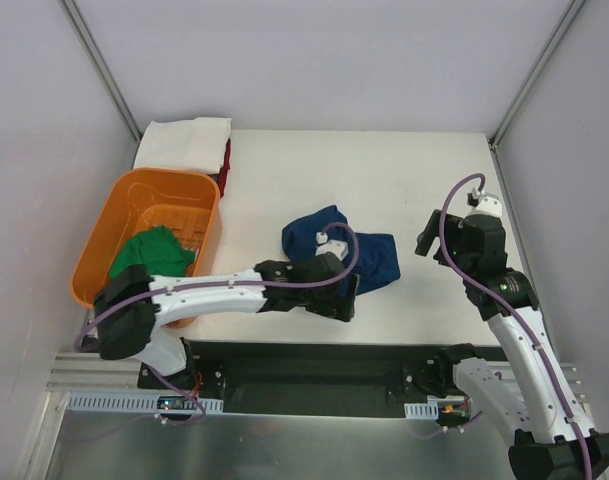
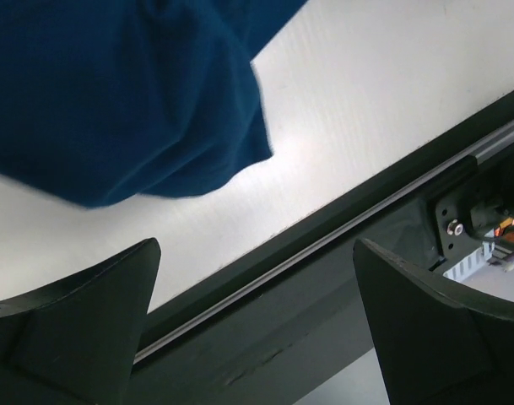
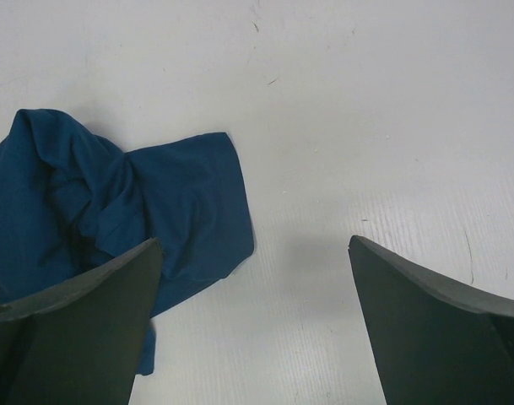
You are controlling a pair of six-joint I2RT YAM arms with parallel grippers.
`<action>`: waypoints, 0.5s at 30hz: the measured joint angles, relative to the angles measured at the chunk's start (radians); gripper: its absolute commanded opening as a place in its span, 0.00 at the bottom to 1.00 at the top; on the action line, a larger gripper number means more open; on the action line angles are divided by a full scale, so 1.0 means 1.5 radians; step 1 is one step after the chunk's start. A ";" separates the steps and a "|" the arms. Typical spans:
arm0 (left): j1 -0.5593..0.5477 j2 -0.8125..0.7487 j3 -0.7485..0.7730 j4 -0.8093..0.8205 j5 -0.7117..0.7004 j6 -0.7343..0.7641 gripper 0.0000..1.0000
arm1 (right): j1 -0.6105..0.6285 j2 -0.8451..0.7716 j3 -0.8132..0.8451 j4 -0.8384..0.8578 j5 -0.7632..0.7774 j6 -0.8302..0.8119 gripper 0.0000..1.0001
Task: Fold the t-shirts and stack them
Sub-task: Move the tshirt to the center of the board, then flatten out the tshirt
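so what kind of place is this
Probably a robotics lab test cell: a left arm and a right arm bolted at the near edge of a white table, plain grey panels walling it in, a blue t-shirt and an orange tub set out.

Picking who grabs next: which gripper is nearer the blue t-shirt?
Left. The left gripper hovers open at the near edge of the blue t-shirt; the right gripper stands open, clear off its right side.

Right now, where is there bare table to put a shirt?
Bare table runs along the far edge, from the white shirt to the right wall. Crowded: orange tub on the left, blue shirt and left gripper in the near middle.
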 measured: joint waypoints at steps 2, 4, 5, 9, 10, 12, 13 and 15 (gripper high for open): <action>-0.016 0.064 0.045 0.008 0.001 -0.005 0.97 | 0.000 -0.002 0.000 -0.001 0.000 0.000 0.97; -0.025 0.132 0.093 0.018 0.004 -0.007 0.94 | 0.000 -0.007 0.000 -0.003 0.001 0.000 0.97; -0.028 0.159 0.109 0.024 0.005 -0.007 0.92 | 0.000 -0.010 -0.001 -0.003 0.001 0.000 0.97; -0.033 0.223 0.137 0.029 0.010 -0.019 0.78 | 0.000 -0.021 -0.001 -0.004 0.004 -0.001 0.97; -0.034 0.232 0.139 0.029 0.010 -0.022 0.76 | 0.000 -0.022 -0.001 -0.004 0.005 -0.001 0.97; -0.034 0.250 0.143 0.027 0.010 -0.028 0.67 | 0.000 -0.023 -0.001 -0.004 0.006 -0.001 0.97; -0.034 0.259 0.146 0.026 0.009 -0.033 0.64 | 0.000 -0.023 -0.001 -0.004 0.006 -0.001 0.97; -0.034 0.272 0.149 0.024 0.006 -0.038 0.59 | 0.000 -0.023 -0.001 -0.004 0.006 -0.001 0.97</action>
